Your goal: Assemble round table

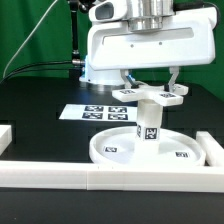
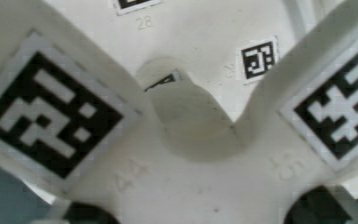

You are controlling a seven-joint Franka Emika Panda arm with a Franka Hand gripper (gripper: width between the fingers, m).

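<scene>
Arm: reaching straight down over the disc [image 1: 108,150], wrist standing vertical.
Gripper [image 1: 151,86]: jaws pinching the foot [image 1: 150,97] from opposite sides.
Foot: sitting level atop the leg [image 1: 148,125].
Leg: standing upright at the disc's centre, marker board [image 1: 90,112] lying behind.
</scene>
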